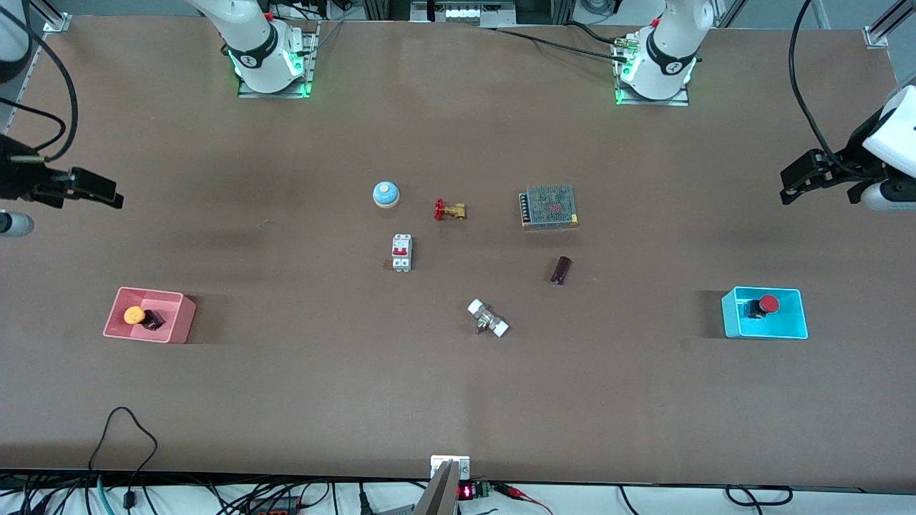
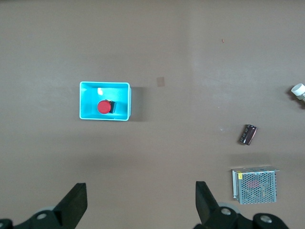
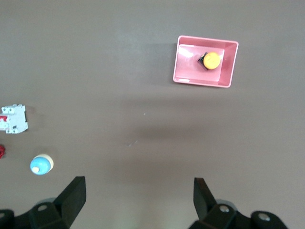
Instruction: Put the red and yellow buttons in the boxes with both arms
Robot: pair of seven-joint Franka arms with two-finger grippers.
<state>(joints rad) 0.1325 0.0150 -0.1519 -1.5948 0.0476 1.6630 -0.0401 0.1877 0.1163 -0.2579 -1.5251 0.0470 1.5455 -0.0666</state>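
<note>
The yellow button (image 1: 134, 315) lies in the pink box (image 1: 179, 320) toward the right arm's end of the table, its black body partly hidden under the cap; the red button (image 1: 768, 303) lies in the cyan box (image 1: 731, 318) toward the left arm's end, its body likewise mostly covered. The left gripper (image 1: 794, 184) hangs in the air over bare table at that end, fingers spread wide and empty; its wrist view cuts them off partway. The right gripper (image 1: 89, 189) hangs over bare table, also spread and empty, its arm largely cropped from the front view. Mid-table sit a blue dome (image 1: 386, 194), a brass valve (image 1: 450, 210), a breaker (image 1: 401, 252) and a mesh-topped unit (image 1: 549, 207).
</note>
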